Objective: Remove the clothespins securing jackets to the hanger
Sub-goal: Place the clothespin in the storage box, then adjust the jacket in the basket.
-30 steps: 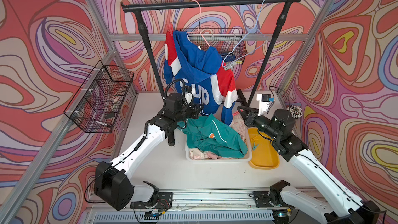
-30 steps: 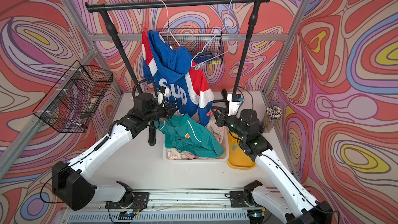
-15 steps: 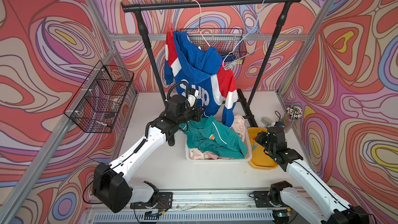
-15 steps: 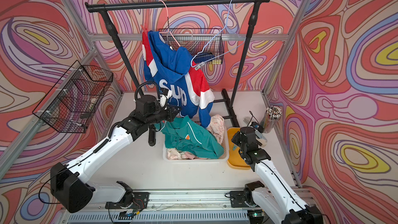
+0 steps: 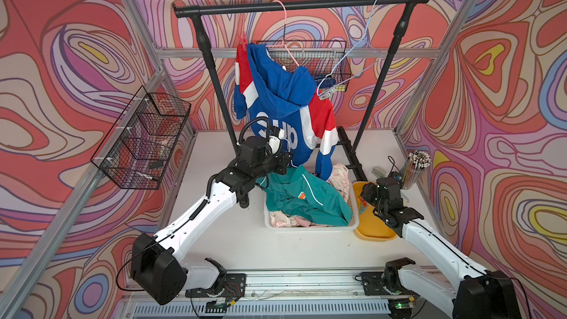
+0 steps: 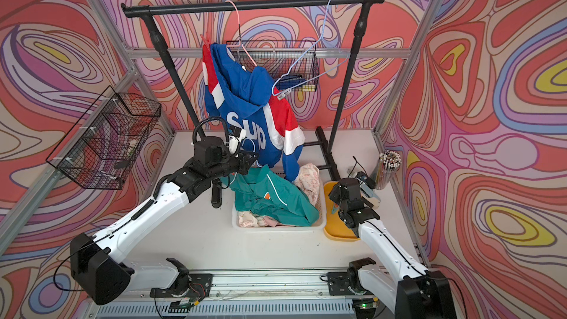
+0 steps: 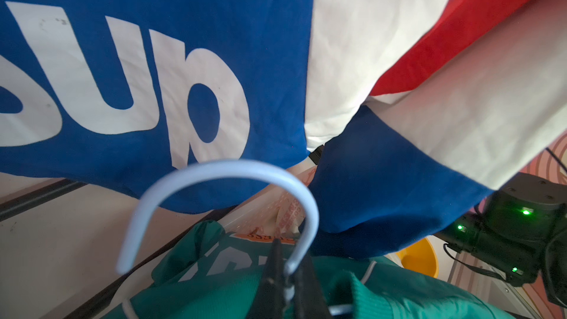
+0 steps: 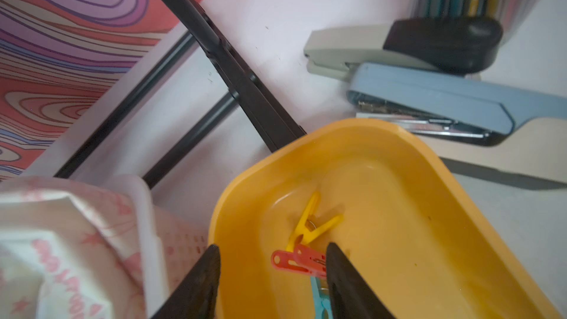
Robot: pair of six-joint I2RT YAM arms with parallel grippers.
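**Three pegs in the tub, one jacket on the rail**

One black rack (image 5: 300,3) stands at the back of the table (image 5: 214,240). From its rail hangs the blue-red-white hooded jacket (image 5: 276,96) on a pink hanger (image 5: 283,26), with a coral clothespin (image 5: 242,41) clipped at the high shoulder.

The teal jacket (image 5: 306,197) lies heaped in the white basket (image 5: 306,229), over the pale pink jacket (image 5: 339,176). Just beside the basket sits the yellow tub (image 5: 371,228).

The left gripper (image 7: 290,259) is at the teal jacket's collar, its fingers pressed together on the neck of a pale blue hanger (image 7: 221,170).

The right gripper (image 8: 273,247) hovers over the tub with its fingers spread, holding nothing.

An empty blue hanger (image 5: 365,38) on the rail carries a grey clothespin (image 5: 325,95) at its low end.

In the tub lie a yellow clothespin (image 8: 310,225), a red clothespin (image 8: 294,262) and a teal clothespin (image 8: 319,299).
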